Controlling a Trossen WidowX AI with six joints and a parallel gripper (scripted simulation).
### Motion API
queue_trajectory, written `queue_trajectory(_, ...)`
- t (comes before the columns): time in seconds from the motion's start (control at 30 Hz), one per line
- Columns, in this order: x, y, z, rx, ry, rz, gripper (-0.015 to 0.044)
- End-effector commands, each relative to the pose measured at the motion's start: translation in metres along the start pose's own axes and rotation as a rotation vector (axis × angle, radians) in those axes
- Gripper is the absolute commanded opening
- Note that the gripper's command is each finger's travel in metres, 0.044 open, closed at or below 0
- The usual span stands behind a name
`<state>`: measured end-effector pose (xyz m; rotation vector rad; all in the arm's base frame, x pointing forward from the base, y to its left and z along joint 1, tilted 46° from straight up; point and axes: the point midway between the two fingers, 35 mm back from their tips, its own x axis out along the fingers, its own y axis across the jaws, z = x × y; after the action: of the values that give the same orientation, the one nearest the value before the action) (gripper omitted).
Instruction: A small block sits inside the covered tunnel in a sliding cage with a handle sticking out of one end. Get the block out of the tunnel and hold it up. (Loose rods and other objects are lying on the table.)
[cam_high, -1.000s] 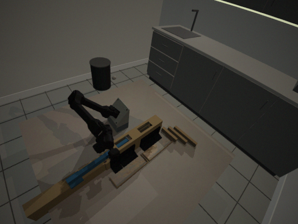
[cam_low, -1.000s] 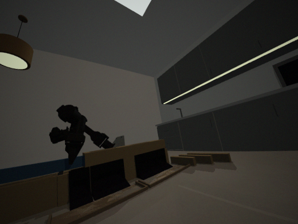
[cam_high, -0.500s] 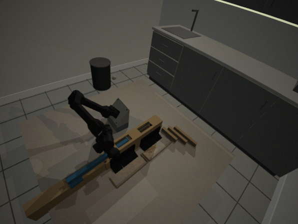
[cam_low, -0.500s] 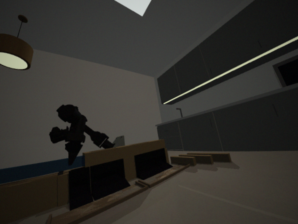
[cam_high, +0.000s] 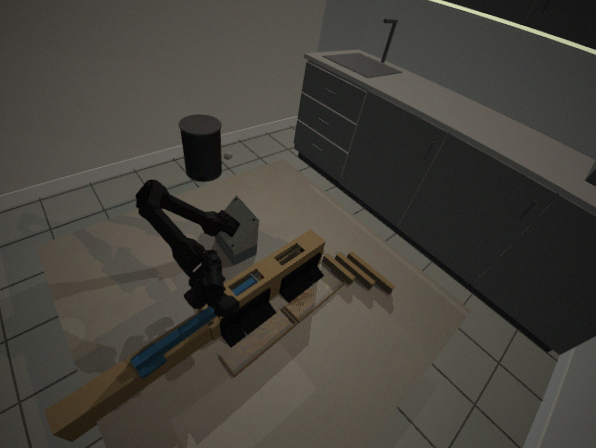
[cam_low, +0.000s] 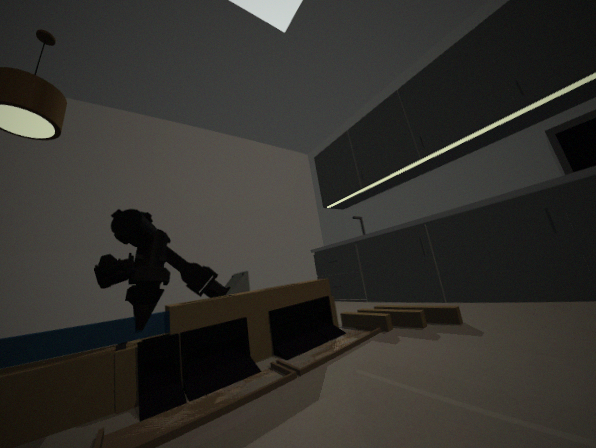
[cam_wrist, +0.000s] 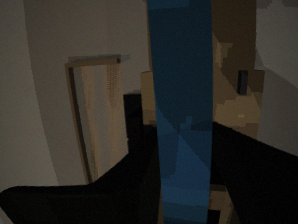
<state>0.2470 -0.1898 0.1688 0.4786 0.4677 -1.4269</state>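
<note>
Gripper (cam_high: 223, 311) (cam_low: 140, 327) (cam_wrist: 184, 131) grips blue handle (cam_high: 175, 337) (cam_low: 85, 333) (cam_wrist: 183, 65); three rods (cam_high: 358, 271) (cam_low: 401, 317) lie beyond.

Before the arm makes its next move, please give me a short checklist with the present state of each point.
1. Jaws closed on the blue handle: ok.
2. Handle sticks out of the tunnel: ok.
3. Block out of the tunnel: not ok.
4. Three loose rods away from the handle: ok.
5. Grip firm enough to pull: cannot tell.
</note>
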Motion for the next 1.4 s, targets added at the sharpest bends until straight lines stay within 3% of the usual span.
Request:
queue_trajectory(0.0,0.008,-0.004,0.029,0.052,-0.033,-0.016,0.0)
queue_trajectory(0.3,0.013,-0.008,0.055,0.048,-0.038,-0.014,0.0)
queue_trajectory(1.37,0.013,-0.008,0.055,0.048,-0.038,-0.014,0.0)
